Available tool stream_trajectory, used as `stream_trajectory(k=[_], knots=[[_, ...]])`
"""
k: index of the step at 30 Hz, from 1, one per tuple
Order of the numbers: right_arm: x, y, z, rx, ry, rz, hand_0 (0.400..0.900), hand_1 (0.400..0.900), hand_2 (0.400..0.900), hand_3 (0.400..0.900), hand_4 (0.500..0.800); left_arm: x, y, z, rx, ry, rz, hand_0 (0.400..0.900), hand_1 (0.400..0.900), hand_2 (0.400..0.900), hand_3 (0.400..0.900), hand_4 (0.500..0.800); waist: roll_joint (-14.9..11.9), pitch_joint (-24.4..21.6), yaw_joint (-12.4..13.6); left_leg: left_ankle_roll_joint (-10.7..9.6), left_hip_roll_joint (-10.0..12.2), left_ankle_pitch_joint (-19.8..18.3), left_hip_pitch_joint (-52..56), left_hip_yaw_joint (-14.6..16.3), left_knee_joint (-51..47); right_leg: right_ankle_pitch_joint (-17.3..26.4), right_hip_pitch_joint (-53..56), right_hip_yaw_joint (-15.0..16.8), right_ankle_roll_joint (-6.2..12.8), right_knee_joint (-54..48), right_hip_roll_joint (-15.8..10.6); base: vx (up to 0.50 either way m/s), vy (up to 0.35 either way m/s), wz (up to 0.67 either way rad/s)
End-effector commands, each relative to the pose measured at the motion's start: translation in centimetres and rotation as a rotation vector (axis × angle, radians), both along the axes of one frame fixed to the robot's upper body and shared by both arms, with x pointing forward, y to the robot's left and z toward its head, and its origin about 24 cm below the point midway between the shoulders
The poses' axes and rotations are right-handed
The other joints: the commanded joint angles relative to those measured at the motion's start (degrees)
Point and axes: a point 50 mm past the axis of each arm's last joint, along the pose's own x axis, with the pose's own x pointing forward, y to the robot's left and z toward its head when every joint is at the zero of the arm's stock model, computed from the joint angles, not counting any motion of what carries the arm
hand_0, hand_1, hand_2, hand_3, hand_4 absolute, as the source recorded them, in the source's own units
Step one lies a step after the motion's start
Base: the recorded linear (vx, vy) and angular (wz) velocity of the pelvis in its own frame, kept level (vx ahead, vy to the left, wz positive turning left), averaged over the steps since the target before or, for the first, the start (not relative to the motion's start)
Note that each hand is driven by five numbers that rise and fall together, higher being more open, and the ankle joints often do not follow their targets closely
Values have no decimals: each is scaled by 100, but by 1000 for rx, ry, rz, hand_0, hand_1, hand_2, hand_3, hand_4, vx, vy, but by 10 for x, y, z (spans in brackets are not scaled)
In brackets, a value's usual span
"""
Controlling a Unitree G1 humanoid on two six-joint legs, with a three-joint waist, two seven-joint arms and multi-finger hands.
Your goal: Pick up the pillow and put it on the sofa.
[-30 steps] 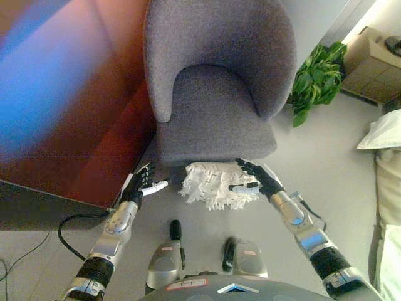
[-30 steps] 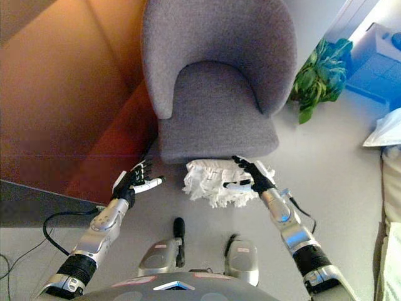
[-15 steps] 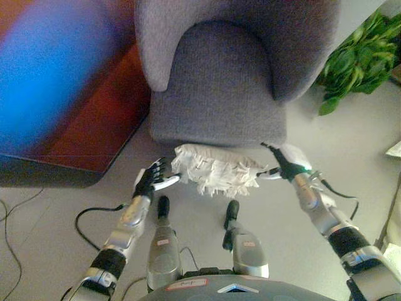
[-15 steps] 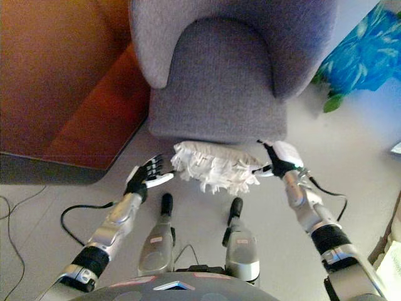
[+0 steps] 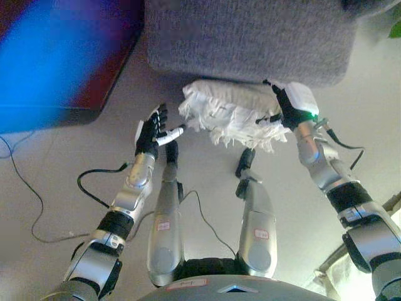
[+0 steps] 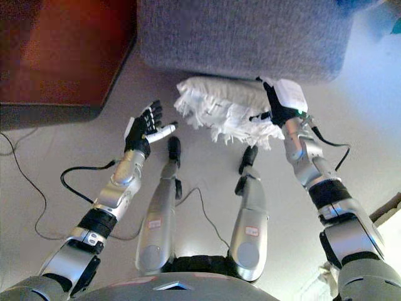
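Note:
A white fringed pillow (image 5: 229, 113) lies on the grey floor against the front edge of the grey sofa chair (image 5: 250, 37). My left hand (image 5: 153, 131) is open, fingers spread, just left of the pillow's left end, its thumb tip almost at the fringe. My right hand (image 5: 287, 108) is at the pillow's right end, palm turned to it and fingers straight against its side. The pillow also shows in the right eye view (image 6: 224, 110), with the left hand (image 6: 145, 129) and right hand (image 6: 276, 106) on either side.
A dark red-brown cabinet (image 6: 56, 56) stands at the left, close beside the chair. Thin cables (image 5: 28, 194) trail over the floor at the lower left.
The view has tipped down and closer, so the chair seat has slid to the top. Both hands stay beside the pillow; the left thumb is nearer the fringe.

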Motion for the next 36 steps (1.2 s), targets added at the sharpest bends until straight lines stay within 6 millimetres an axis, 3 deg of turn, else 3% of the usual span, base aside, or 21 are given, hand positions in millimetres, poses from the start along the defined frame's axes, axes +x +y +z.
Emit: stream_trajectory(k=[1,17,18,20,22,26,27,36], knots=[[5,6,35,-5,-169,15,900,900,900,900,800,-1,-1,36,-62,-200,6,900,900,900,900,800,-26,-46,-67,139,-31,-1272,-216,16,1236,199,-491,275,243,460,-69,-56,7,2],[30,7,101,-39,-307,-27,900,900,900,900,800,6,-3,71,-108,-321,24,900,900,900,900,800,63,65,72,197,-200,-1461,-2062,-217,2250,-213,-2191,381,196,1603,-176,-10,-6,7],[32,7,105,-44,-309,-35,900,900,900,900,800,5,-4,71,-112,-322,20,900,900,900,900,800,65,59,106,178,-177,-1631,-2059,-239,2298,-394,-2215,394,254,1711,-156,21,-19,10],[35,9,113,-45,-312,-31,900,900,900,900,800,5,-4,73,-117,-329,17,900,900,900,900,800,55,64,137,188,-222,-1440,-2250,-280,2266,-257,-2400,389,187,1701,-173,31,-10,8],[37,10,119,-56,-308,-32,900,900,900,900,800,5,-4,73,-112,-325,11,900,900,900,900,800,48,53,185,168,-205,-1613,-2213,-302,2296,-439,-2398,394,248,1816,-157,125,-32,4],[48,23,150,18,-288,-8,900,900,900,900,800,4,-7,72,-105,-307,-20,900,900,900,900,800,-27,58,287,153,-208,-1591,-2304,-349,2257,-434,-2514,352,240,1803,-149,65,-10,1],[50,26,153,21,-285,-1,414,414,414,414,508,3,-7,70,-97,-299,-25,900,900,900,900,800,-44,58,290,149,-200,-1583,-2295,-349,2236,-427,-2508,346,241,1780,-147,38,7,-4],[52,42,176,103,-325,40,400,400,400,400,500,8,-13,72,-87,-295,-47,900,900,900,900,800,-107,65,241,125,-213,-1240,-2248,-358,1815,-160,-2453,275,198,1388,-124,-10,13,-1]])
